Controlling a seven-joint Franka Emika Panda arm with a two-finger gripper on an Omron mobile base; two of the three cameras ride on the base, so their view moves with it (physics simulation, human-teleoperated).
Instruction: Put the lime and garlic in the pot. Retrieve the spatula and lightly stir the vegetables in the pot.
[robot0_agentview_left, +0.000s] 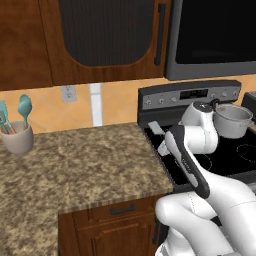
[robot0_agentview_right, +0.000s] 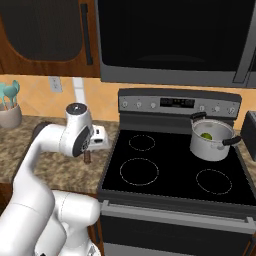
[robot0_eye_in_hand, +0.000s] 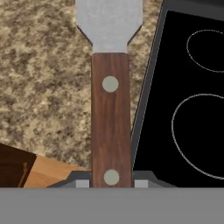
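Spatula (robot0_eye_in_hand: 110, 87) clamped in level hand (robot0_eye_in_hand: 111, 183)

We see open black stovetop (robot0_agentview_right: 170, 170) toward two o'clock; the pot (robot0_agentview_right: 210, 142) alone stands on its far right burner.

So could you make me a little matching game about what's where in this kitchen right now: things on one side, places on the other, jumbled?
Things:
1. spatula
2. lime
3. pot
4. cup

Places:
A. at the back right of the stove
B. gripped between the fingers
C. on the counter, holding teal utensils
D. inside the pot

Pairs: 1-B, 2-D, 3-A, 4-C
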